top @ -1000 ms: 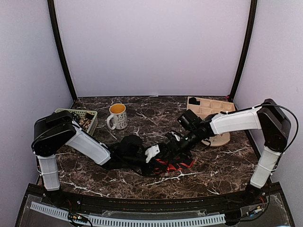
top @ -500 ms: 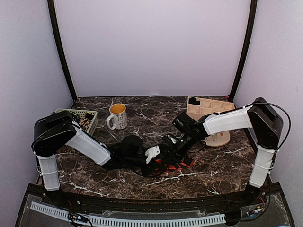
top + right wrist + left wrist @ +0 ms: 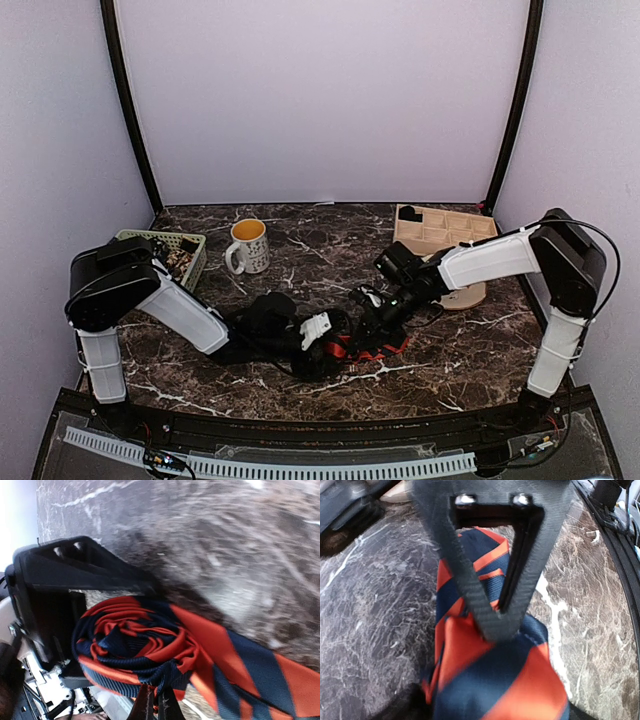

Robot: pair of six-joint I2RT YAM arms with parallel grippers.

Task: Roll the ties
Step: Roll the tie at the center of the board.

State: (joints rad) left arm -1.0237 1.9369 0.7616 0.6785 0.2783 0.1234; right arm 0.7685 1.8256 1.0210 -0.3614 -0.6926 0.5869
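Soft and slippery, the half-rolled striped tie (image 3: pixel 135 650) would likely uncoil unless pinched across its coil, where the right tool (image 3: pixel 152 704) gripped it; the left tool (image 3: pixel 316 329) was open.

1. The table (image 3: pixel 460 365) was viewed from high behind its near edge, at a distance.
2. The tie (image 3: pixel 485 680) was seen closely by both wrist cameras, and from overhead too.

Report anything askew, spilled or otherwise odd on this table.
The striped tie, in the middle of the marble table, is rolled unevenly: its coils sit loose and lopsided, with folds bunched rather than flat. Nothing looks spilled or broken.
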